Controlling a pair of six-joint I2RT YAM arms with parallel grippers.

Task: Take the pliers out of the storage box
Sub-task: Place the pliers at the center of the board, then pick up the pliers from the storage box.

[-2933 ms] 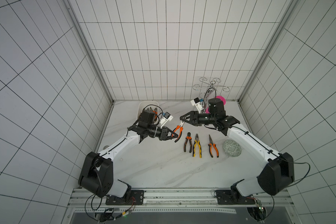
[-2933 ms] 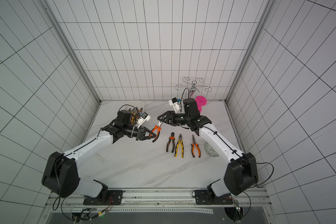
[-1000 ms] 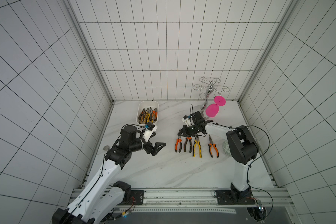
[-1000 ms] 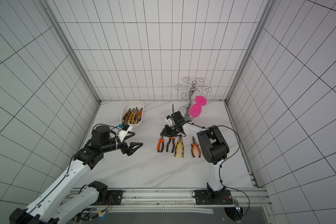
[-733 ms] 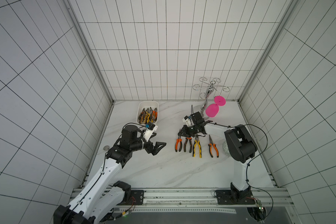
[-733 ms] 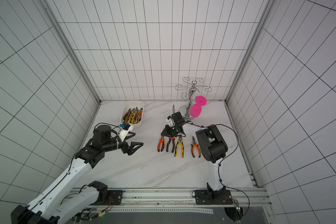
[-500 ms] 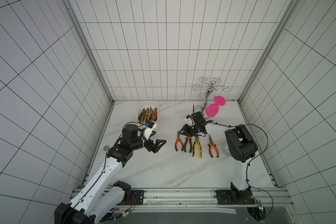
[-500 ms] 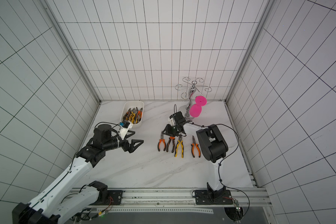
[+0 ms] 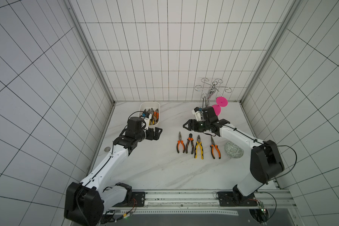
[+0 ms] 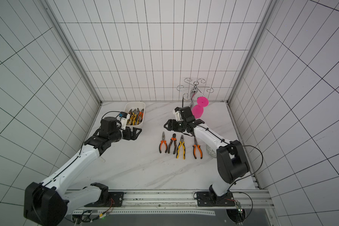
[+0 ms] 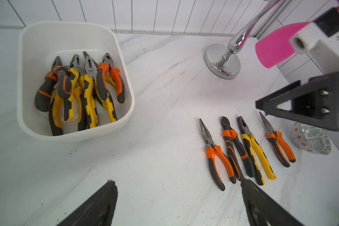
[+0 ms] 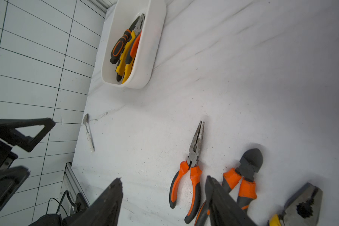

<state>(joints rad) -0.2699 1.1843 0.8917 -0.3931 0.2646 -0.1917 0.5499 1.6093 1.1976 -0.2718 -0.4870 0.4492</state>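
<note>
The white storage box (image 9: 143, 106) (image 10: 128, 107) stands at the back left of the table, and several pliers (image 11: 86, 88) with yellow and orange handles lie in it. On the table lies a row of pliers: long-nosed orange (image 9: 180, 144), blunt orange (image 9: 189, 145), yellow (image 9: 198, 148) and long-nosed orange (image 9: 214, 149). My left gripper (image 9: 159, 133) (image 11: 178, 181) is open and empty, just in front of the box's near end. My right gripper (image 9: 185, 125) (image 12: 163, 178) is open and empty, hovering behind the noses of the row.
A round green patterned bowl (image 9: 234, 151) lies right of the row. A chrome stand (image 9: 211, 92) with pink cups (image 9: 216, 109) is at the back right. A small spoon (image 12: 88, 135) lies by the left wall. Tiled walls close three sides.
My right gripper has opened, let go of the leftmost orange pliers and lifted back from them. My left arm has moved toward the box, now open.
</note>
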